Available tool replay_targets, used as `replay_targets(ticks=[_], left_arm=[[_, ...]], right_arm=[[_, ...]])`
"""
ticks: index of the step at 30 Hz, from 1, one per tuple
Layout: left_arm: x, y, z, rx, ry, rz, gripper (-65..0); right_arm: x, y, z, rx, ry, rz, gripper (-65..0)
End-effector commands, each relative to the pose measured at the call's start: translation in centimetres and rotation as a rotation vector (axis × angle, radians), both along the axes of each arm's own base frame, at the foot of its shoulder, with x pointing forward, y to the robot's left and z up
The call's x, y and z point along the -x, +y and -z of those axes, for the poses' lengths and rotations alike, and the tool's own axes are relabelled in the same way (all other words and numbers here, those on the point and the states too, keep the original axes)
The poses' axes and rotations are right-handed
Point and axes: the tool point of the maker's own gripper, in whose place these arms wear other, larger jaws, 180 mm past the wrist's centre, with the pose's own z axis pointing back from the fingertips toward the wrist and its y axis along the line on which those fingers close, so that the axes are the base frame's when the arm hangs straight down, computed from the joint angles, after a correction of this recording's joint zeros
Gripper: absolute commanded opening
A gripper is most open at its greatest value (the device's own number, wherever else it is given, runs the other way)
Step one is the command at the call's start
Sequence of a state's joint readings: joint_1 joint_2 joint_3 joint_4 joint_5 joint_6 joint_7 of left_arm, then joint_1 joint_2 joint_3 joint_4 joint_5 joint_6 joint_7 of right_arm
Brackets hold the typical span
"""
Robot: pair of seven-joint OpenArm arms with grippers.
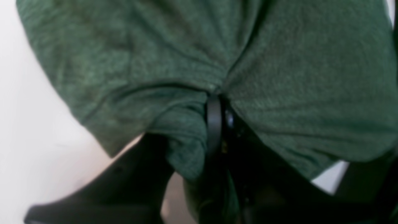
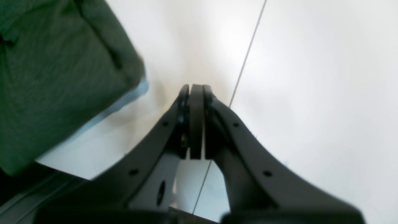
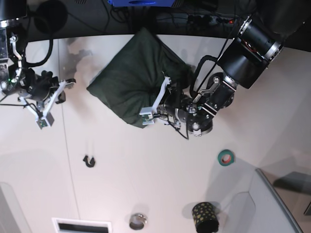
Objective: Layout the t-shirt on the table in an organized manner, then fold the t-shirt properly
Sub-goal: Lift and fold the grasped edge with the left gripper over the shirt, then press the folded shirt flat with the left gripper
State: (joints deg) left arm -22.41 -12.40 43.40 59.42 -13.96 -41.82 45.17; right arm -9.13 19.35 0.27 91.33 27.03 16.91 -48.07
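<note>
The dark green t-shirt [image 3: 132,80] lies bunched in a rough diamond on the white table [image 3: 146,165], near its far edge. My left gripper [image 3: 154,108] is at the shirt's near right edge. In the left wrist view this gripper [image 1: 219,101] is shut on a pinch of t-shirt [image 1: 279,77] fabric, which drapes over both fingers. My right gripper [image 3: 57,92] hovers over bare table well to the left of the shirt. Its fingers [image 2: 196,88] are shut with nothing between them, and a corner of the t-shirt [image 2: 56,77] shows at upper left.
A thin dark seam [image 2: 245,59] runs across the table. Nearer the front edge are a small black hook [image 3: 89,160], a green tape roll [image 3: 225,157], a black dotted cup [image 3: 204,217] and a small metal ring [image 3: 138,221]. A grey bin corner [image 3: 279,204] is at lower right.
</note>
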Motion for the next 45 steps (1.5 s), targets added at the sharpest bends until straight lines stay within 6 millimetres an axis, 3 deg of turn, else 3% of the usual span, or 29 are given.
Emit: replay_targets(ticks=[1,4,12,15,21,24,32,40,45], left_arm=[[-0.7,3.5,1.0,-0.198,-0.049,0.046,-65.0],[-1.9,3.1,0.5,-0.261,-0.111,0.14,-65.0],[-4.5,-2.4,-1.3,-0.361,-0.306,0.387,-65.0],[-4.1,-5.2,-1.8,-0.338,-0.332,0.438,-65.0],[-3.3,-8.4,-2.4,-0.32,-0.365,0.525,-65.0],[-3.0,-9.8,-2.7,-0.299,-0.373,0.537,-65.0],[-3.0,-9.6,-2.7,-0.305,-0.369,0.529,-65.0],[-2.6,-6.6,-1.7,-0.419,-0.33,0.507,-65.0],[-2.7,-5.6,-1.6,-0.389,-0.282,0.386,-65.0]], right_arm=[[-0.9,-0.3,-0.9,-0.004,-0.037,0.002,-64.2],[-0.9,-0.2,-0.9,-0.007,-0.037,0.004,-64.2],[-1.0,-0.2,-0.9,-0.008,-0.037,0.009,-64.2],[-0.7,-0.6,-0.8,-0.007,-0.032,0.022,-64.2],[0.1,-3.5,-0.8,-0.012,-0.037,0.144,-64.2],[0.5,-4.0,-0.7,-0.008,-0.032,0.156,-64.2],[1.1,-4.1,-0.5,-0.007,-0.022,0.159,-64.2],[1.0,-4.1,-0.5,-0.007,-0.024,0.159,-64.2],[1.1,-3.9,-0.4,-0.008,-0.022,0.155,-64.2]])
